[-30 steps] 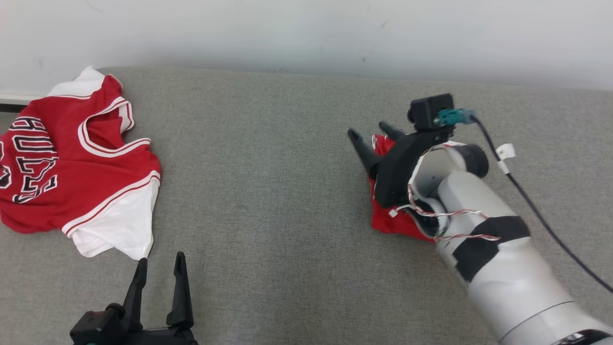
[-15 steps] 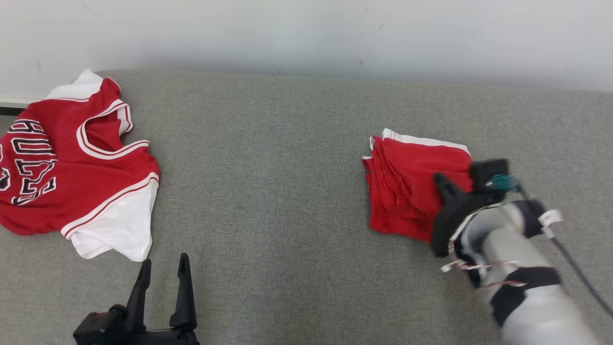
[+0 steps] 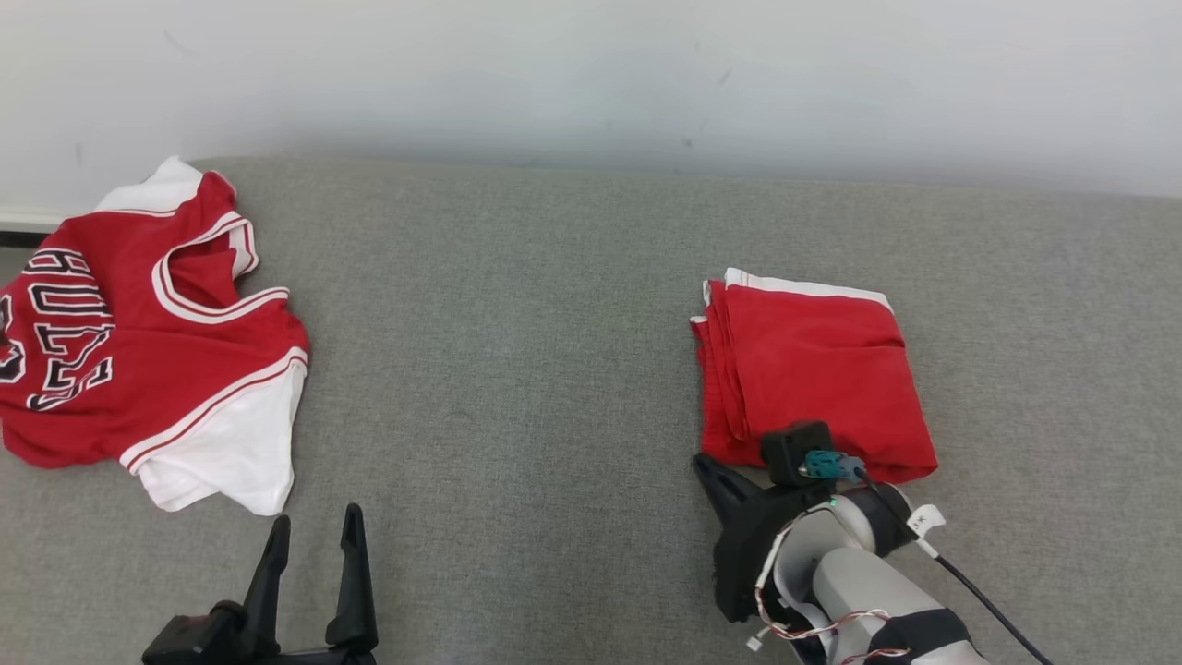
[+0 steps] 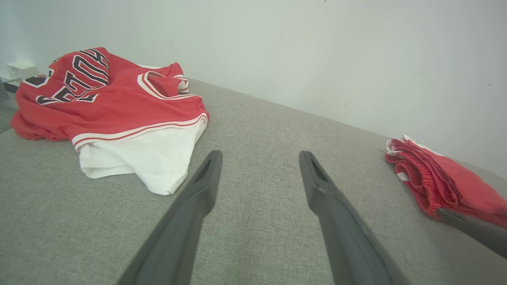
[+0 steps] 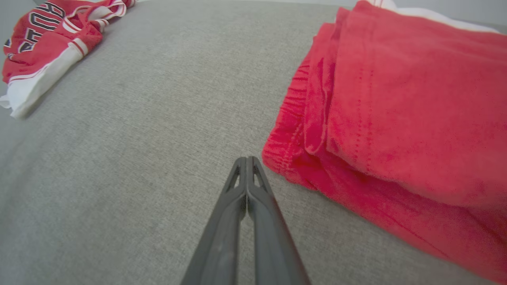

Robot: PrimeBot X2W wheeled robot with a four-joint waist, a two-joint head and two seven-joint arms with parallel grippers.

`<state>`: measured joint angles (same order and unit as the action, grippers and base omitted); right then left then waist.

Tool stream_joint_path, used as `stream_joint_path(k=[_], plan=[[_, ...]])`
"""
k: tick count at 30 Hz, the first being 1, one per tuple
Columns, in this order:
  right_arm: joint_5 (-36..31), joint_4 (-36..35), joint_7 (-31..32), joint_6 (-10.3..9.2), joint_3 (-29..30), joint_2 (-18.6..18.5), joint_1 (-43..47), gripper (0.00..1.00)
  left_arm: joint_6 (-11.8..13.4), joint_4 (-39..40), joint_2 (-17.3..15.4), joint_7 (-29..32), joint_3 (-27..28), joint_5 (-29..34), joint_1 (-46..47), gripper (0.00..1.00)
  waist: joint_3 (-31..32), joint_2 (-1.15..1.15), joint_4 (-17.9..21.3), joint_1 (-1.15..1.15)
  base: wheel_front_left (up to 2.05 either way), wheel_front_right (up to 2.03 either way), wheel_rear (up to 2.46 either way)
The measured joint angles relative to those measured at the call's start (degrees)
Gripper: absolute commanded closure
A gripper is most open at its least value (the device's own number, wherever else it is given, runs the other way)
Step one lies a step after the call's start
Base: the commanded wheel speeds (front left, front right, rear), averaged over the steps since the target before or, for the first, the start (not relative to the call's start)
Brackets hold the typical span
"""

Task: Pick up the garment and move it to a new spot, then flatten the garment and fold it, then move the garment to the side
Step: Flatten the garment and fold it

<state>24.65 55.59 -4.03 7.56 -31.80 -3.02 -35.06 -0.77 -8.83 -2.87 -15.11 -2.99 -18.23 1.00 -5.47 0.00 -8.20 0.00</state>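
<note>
Seemingly at the last step: folded red garment with white trim (image 3: 813,369) lies right of centre on the grey fabric surface (image 3: 517,369). Points its layered edges frame-left and its white hem toward the top, long axis roughly up-down. Right gripper (image 5: 246,160) pressed together, empty, just beside its lower-left corner; left gripper (image 3: 316,517) spread apart, lower left. Next, probably calls only for drawing clear without snagging.

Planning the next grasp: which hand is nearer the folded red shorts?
Right. The right hand sits shut just off the near-left corner of the folded red shorts; the left hand is open, far to their left, near the jersey.
</note>
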Motion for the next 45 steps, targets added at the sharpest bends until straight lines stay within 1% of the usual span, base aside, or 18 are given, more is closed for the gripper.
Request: stream_joint_path(k=[3,8,9,10,11,14,17,21,25,27,32,36,38,45], plan=[[3.3,-2.8,-0.2,0.0,-2.5,0.2,0.2,1.0,0.1,0.0,0.0,0.0,0.4,0.0,-0.4,0.0,0.5,0.0,0.6,0.0,0.0,0.0,0.0],[7.4,-7.3,-3.4,0.0,-3.2,0.2,0.2,1.0,0.3,0.5,0.0,0.0,1.4,0.1,-1.1,0.0,1.6,0.0,1.8,0.0,0.0,0.0,0.0],[7.9,-8.3,-4.4,0.0,-2.8,0.1,0.2,0.7,0.3,0.5,0.0,0.0,1.6,0.2,-1.2,0.0,1.9,0.0,2.2,0.0,0.0,0.0,0.0],[8.3,-9.2,-5.3,0.0,-2.3,0.0,0.3,0.44,0.3,0.7,0.0,0.0,1.9,0.2,-1.2,0.0,2.1,0.0,2.5,0.0,0.0,0.0,0.0],[8.5,-10.2,-6.3,0.0,-1.6,-0.3,0.4,0.0,0.3,0.9,0.0,0.0,2.2,0.4,-1.2,0.0,2.4,0.0,2.9,0.0,0.0,0.0,0.0],[8.4,-12.8,-8.7,0.0,2.1,-2.0,1.4,0.0,0.3,1.3,0.0,0.0,3.3,0.6,-1.2,0.0,3.1,0.0,4.1,0.0,0.0,0.0,0.0],[6.7,-15.2,-9.8,0.0,6.3,-3.7,3.6,0.0,0.3,1.6,0.0,0.0,4.2,1.1,-1.1,0.0,3.8,0.0,5.5,0.0,0.0,0.0,0.0],[3.2,-18.7,-10.6,0.0,12.5,-5.0,7.2,0.0,0.3,1.9,0.0,0.0,5.1,1.7,-0.9,0.0,4.7,0.0,7.3,0.0,0.0,0.0,0.0],[-0.4,-21.8,-10.7,0.0,16.6,-5.6,11.3,0.0,0.2,1.7,0.0,0.0,5.6,2.4,-0.4,0.0,5.5,0.0,8.9,0.0,0.0,0.0,0.0],[-1.8,-23.0,-10.7,0.0,18.3,-5.9,12.8,0.0,-0.3,1.3,0.0,0.0,5.7,3.0,-0.3,0.0,5.7,0.0,9.6,0.0,0.0,0.0,0.0],[-6.4,-24.9,-10.6,0.0,20.5,-6.9,16.5,0.0,-0.3,0.0,0.0,0.0,5.7,3.7,-0.3,0.0,6.5,0.0,10.9,0.0,0.0,0.0,0.0],[-7.3,-25.6,-10.6,0.0,21.6,-6.8,19.2,0.0,-0.5,-0.9,0.0,0.0,5.8,4.1,-0.5,0.0,6.9,0.0,11.2,0.0,0.0,0.0,0.0],[-7.4,-25.9,-10.6,0.0,23.1,-6.3,20.8,0.0,-0.7,-1.5,0.0,0.0,6.1,4.5,-1.3,0.0,7.3,0.0,11.2,0.0,0.0,0.0,0.0],[-7.8,-26.8,-10.1,0.0,24.9,-5.2,23.0,0.0,-0.8,-1.8,0.0,0.0,6.5,4.9,-3.4,0.0,8.4,0.0,10.9,0.0,0.0,0.0,0.0]])
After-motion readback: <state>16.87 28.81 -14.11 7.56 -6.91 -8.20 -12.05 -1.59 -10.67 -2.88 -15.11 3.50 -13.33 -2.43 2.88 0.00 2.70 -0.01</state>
